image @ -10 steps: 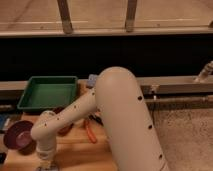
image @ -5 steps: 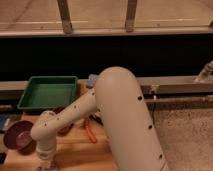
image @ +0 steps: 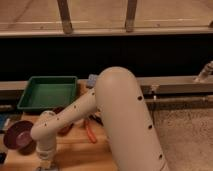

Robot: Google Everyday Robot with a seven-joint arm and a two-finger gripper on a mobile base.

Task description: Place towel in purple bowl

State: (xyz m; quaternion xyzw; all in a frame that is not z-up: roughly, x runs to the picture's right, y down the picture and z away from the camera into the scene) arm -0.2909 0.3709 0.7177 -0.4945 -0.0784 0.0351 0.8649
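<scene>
The purple bowl (image: 17, 136) sits on the wooden table at the lower left, dark and round, with its opening facing up. My white arm sweeps from the right down to its wrist just right of the bowl. The gripper (image: 44, 167) hangs from that wrist at the bottom edge of the view, next to the bowl's right rim, and is mostly cut off. The towel is out of view.
A green tray (image: 47, 92) stands behind the bowl at the back left. An orange-red object (image: 90, 131) lies on the wooden table (image: 75, 155) under the arm. A small grey-blue block (image: 91, 79) sits right of the tray. A dark ledge runs along the back.
</scene>
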